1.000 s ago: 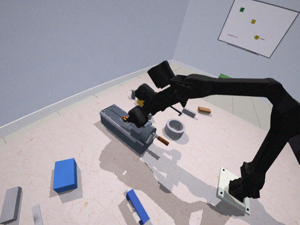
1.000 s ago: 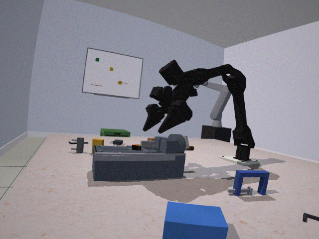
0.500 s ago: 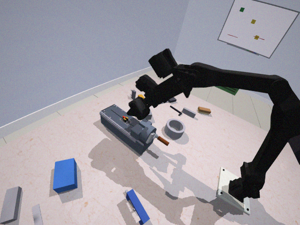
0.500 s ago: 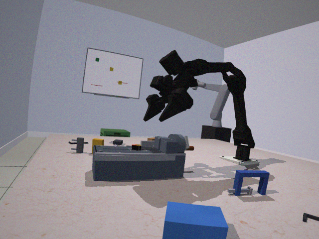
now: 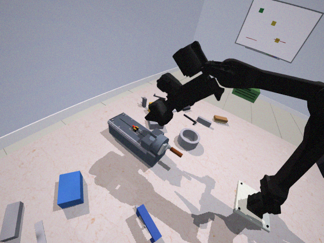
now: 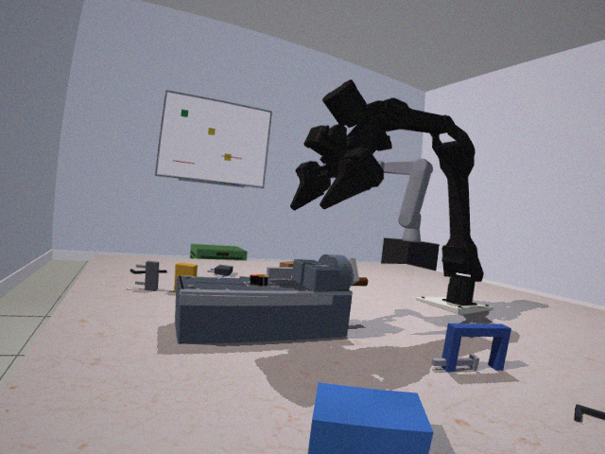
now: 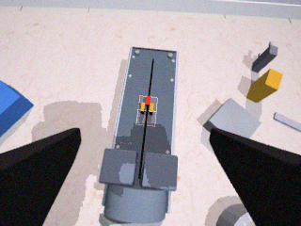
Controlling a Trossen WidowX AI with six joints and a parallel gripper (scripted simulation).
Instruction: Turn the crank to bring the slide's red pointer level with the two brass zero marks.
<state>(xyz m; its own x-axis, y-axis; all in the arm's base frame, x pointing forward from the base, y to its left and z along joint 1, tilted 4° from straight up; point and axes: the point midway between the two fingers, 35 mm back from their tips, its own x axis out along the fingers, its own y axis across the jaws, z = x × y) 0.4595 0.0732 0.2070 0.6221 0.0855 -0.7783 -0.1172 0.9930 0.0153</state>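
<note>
The black arm [image 5: 282,75] [image 6: 458,195] is held in a high arch: from its pale base plate [image 5: 239,194] [image 6: 429,301] it is raised steeply to an elbow, then stretched across above the worktop [image 5: 78,157] [image 6: 97,381] [image 7: 52,61], with the wrist bent so that the end effector [image 5: 159,113] [image 6: 307,207] [image 7: 147,134] is tipped obliquely downward. The end effector is released — its two fingers are spread wide, with nothing grasped between them — and is suspended well apart from anything on the worktop.

Below the end effector, the slate-grey machine [image 5: 135,141] [image 6: 264,315] [image 7: 127,94] is seen lengthwise between the fingers in the wrist view. Its crank's brown handle [image 5: 175,152] [image 6: 360,281] is projected from the machine's end on the arm-base side, lower than the end effector and untouched by it.

Beside the machine, a grey ring [image 5: 183,141] [image 7: 229,217] is set down near the handle, on the base side of the end effector. A blue block [image 5: 70,189] [image 6: 369,415] [image 7: 11,108] is placed across the machine from that ring, well apart from the end effector.

On the machine's top, beneath the end effector, the red pointer [image 5: 133,126] [image 7: 148,100] is seen just beyond the two brass zero marks [image 5: 135,128] [image 7: 143,107] — not level with them, but offset toward the end away from the crank.
</note>
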